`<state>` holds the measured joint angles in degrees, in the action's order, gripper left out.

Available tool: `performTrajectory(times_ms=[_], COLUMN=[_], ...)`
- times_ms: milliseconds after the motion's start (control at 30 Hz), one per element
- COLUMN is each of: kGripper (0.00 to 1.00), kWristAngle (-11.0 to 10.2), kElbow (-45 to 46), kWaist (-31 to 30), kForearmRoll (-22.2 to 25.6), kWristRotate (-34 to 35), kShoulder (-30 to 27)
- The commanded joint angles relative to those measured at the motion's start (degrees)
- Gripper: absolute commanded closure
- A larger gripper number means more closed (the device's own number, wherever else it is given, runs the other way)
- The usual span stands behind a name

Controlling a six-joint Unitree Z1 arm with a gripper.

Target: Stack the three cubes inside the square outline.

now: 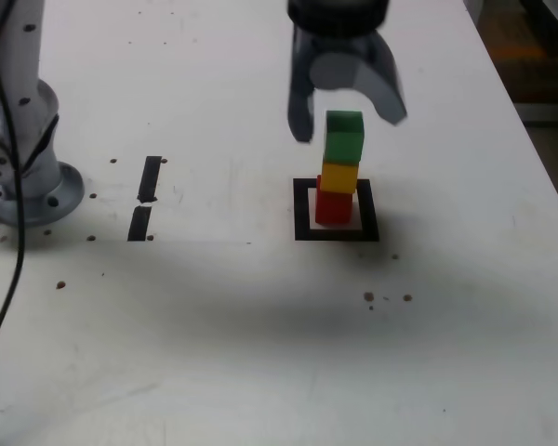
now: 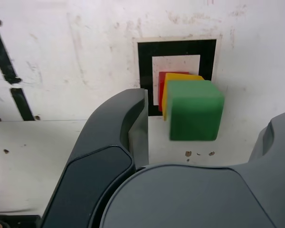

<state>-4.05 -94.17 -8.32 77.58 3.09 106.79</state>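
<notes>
Three blocks stand stacked inside the square outline (image 1: 302, 212): red (image 1: 334, 206) lowest, yellow (image 1: 339, 177) between, green (image 1: 344, 137) topmost. Above the outline, the gripper (image 1: 348, 128) hangs wide open around the green block, holding nothing.

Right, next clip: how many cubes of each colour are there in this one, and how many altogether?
Red cube: 1
Yellow cube: 1
Green cube: 1
Total: 3 cubes
</notes>
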Motion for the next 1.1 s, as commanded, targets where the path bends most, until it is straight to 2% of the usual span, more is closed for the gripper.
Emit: performTrajectory(times_ms=[0,233,500,633,833,1067], kGripper=[0.12,0.11,0.06,0.03,0.00,0.01], kWristAngle=[-0.77,-3.13,-2.88,-1.35,2.79,3.52], kElbow=[0.40,5.06,15.58,21.22,31.39,38.45], kWaist=[-0.02,0.39,2.10,2.28,2.22,2.01], kForearmRoll=[0.83,4.03,2.92,-0.66,-10.09,-16.61], kWristRotate=[0.49,2.87,5.21,5.26,5.26,5.26], kShoulder=[-2.00,-9.95,-16.87,-18.40,-19.01,-18.98])
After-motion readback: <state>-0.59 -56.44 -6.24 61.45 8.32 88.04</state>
